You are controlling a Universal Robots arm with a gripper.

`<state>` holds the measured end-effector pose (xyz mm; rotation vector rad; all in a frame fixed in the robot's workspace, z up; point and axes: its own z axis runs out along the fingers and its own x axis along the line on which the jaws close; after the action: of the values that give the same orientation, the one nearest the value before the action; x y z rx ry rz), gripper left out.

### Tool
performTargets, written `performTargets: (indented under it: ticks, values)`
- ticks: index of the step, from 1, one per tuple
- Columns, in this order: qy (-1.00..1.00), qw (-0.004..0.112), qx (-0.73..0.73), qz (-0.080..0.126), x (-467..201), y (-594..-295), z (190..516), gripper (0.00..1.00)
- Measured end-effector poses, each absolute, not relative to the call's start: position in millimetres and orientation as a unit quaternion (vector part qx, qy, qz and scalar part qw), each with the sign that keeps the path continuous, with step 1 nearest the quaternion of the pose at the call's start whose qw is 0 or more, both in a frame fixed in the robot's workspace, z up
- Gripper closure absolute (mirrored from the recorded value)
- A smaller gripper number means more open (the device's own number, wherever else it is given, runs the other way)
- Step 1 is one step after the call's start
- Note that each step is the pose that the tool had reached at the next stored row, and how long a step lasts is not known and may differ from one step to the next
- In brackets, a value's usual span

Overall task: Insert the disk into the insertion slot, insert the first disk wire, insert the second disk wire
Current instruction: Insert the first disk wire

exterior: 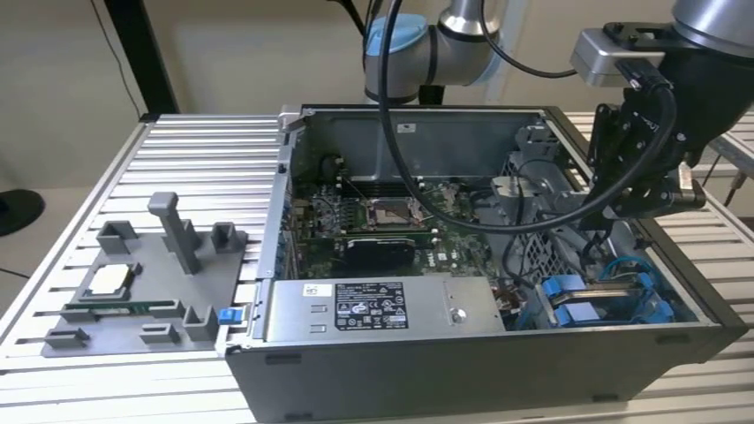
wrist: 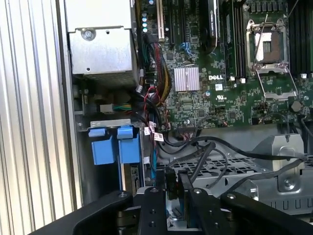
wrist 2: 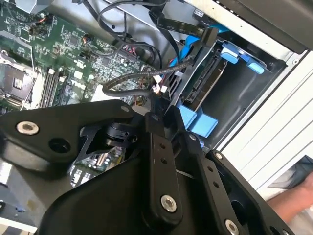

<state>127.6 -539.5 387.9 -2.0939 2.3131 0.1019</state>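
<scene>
Black linkage-type end effector on a single arm, poised over the open side of a grey computer case; whether it is apart, together or clamped on anything cannot be told. Item: the disk, seen edge-on in the second wrist view, framed by its bright blue carrier and seated in the insertion slot, just beyond and below the end effector's tip. Item: blue slot tabs, in the first wrist view, a little ahead of the end effector and off to one side. Item: black cables, several, looping up from close by the end effector's tip; two short leads with white tags lie right at the tip. Item: green motherboard, farther ahead of the end effector. Item: grey power supply box, well beyond the blue tabs. Item: ribbed aluminium counter bearing the case, with a grey parts fixture lying well apart from the end effector.
</scene>
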Motion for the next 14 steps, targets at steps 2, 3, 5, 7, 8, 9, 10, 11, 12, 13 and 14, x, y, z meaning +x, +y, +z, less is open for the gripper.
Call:
performTargets:
  ticks: [2, 3, 5, 7, 8, 9, 10, 11, 12, 13, 14]
  values:
    - [0.741, 0.01, -0.671, 0.033, 127.6, -539.5, 387.9, 0.0]
    - [0.741, 0.01, -0.671, 0.033, 127.6, -539.5, 387.9, 1.0]
    - [0.741, 0.01, -0.671, 0.033, 127.6, -539.5, 387.9, 1.0]
    - [0.741, 0.01, -0.671, 0.033, 127.6, -539.5, 387.8, 1.0]
    - [0.741, 0.01, -0.671, 0.033, 127.6, -539.5, 387.9, 1.0]
    - [0.741, 0.01, -0.671, 0.033, 127.6, -539.5, 387.8, 1.0]
    - [0.741, 0.01, -0.671, 0.033, 127.6, -539.5, 387.5, 1.0]
    - [0.741, 0.01, -0.671, 0.033, 127.6, -539.6, 387.3, 1.0]
    - [0.741, 0.01, -0.671, 0.033, 127.6, -539.5, 387.2, 1.0]
    - [0.741, 0.01, -0.671, 0.033, 127.6, -539.5, 386.9, 1.0]
    - [0.741, 0.01, -0.671, 0.033, 127.7, -539.5, 386.5, 1.0]
